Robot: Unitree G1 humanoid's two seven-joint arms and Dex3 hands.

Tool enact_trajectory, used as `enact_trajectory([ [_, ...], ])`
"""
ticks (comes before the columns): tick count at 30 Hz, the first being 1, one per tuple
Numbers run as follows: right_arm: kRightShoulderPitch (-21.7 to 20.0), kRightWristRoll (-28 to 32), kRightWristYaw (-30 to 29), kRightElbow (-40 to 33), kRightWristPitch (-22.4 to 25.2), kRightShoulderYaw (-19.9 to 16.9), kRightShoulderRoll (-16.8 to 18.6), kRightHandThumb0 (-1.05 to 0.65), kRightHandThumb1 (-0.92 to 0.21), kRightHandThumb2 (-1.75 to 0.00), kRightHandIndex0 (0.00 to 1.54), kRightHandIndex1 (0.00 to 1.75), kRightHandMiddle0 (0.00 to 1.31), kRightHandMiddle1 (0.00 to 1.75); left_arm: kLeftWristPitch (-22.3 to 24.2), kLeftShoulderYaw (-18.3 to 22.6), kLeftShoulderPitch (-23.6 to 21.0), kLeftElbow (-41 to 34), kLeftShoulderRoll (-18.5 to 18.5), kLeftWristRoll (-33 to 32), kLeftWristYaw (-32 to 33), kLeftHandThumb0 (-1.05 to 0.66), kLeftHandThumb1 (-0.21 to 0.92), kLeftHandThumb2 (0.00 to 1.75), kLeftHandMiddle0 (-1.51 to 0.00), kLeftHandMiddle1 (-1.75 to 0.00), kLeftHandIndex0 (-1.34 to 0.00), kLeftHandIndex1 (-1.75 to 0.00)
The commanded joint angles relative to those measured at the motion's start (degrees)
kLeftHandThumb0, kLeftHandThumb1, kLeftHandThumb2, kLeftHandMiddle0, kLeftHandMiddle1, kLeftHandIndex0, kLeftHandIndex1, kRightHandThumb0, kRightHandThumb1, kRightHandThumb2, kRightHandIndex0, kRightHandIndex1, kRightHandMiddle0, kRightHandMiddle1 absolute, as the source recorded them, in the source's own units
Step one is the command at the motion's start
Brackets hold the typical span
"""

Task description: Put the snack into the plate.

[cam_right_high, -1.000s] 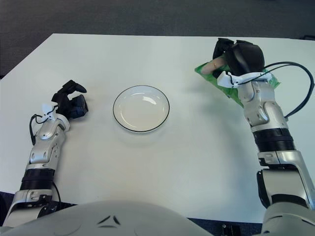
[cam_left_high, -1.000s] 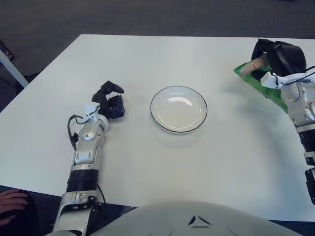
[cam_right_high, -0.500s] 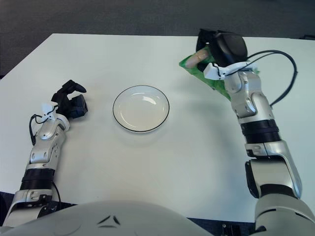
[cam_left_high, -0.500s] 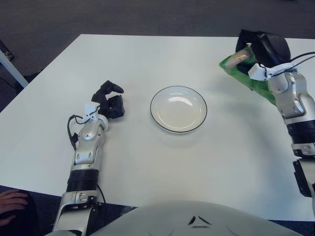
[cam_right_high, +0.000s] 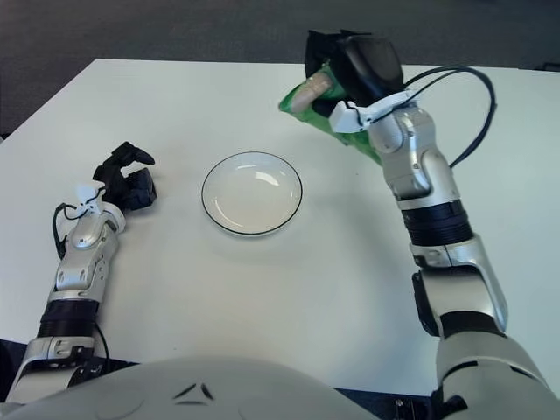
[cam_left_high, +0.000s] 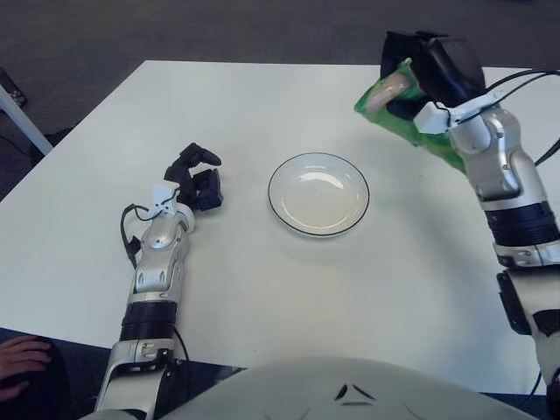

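Note:
My right hand (cam_left_high: 429,74) is shut on a green snack bag (cam_left_high: 398,114) and holds it in the air above the table, up and to the right of the plate. The bag also shows in the right eye view (cam_right_high: 319,109), under the hand (cam_right_high: 350,70). The white plate (cam_left_high: 318,193) with a dark rim lies empty at the table's middle. My left hand (cam_left_high: 197,179) rests on the table left of the plate, fingers curled and holding nothing.
The white table (cam_left_high: 262,289) carries only the plate. Dark carpet lies beyond its far edge. A person's hand (cam_left_high: 19,360) shows at the lower left corner, off the table.
My right hand has carried the snack bag leftward and lifted it, from the table's right side toward the plate. The left hand has not moved.

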Motion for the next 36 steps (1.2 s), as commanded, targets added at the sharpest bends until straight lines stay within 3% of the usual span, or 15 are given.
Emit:
enact_trajectory([
  [1,-2.5,-1.4,1.7,-0.8,1.9,2.1,2.8,0.00,0.09,-1.74,0.93,1.65,0.70,1.75,-0.1,-1.2,4.6,3.5,-3.6,0.5,0.9,-0.46,0.32,1.30,-1.05,-1.75,-0.60,-1.75],
  [9,-3.7,-2.0,3.9,-1.0,2.4,4.5,6.1,0.00,0.07,-1.75,0.88,1.74,0.69,1.73,0.0,-1.7,4.8,3.0,-4.0,0.6,1.5,-0.47,0.31,1.32,-1.08,-1.75,-0.61,-1.75],
  [19,-3.8,3.3,11.2,-3.2,-0.3,5.4,7.8,0.00,0.06,-1.75,0.87,1.75,0.69,1.74,-0.2,-2.1,4.9,2.7,-4.8,-0.4,1.1,-0.47,0.31,1.32,-1.12,-1.75,-0.61,-1.75],
  [32,-1.4,5.8,8.8,0.7,-12.9,7.5,10.3,0.00,0.07,-1.75,0.90,1.71,0.69,1.75,-0.6,-2.6,4.5,3.1,-5.1,0.2,1.7,-0.47,0.30,1.33,-1.06,-1.75,-0.61,-1.75],
  [36,-1.0,7.1,10.2,0.5,-13.9,7.6,10.8,0.00,0.07,-1.75,0.90,1.71,0.69,1.75,-0.7,-2.6,4.5,3.3,-4.9,0.1,1.5,-0.47,0.32,1.31,-1.04,-1.75,-0.60,-1.75],
])
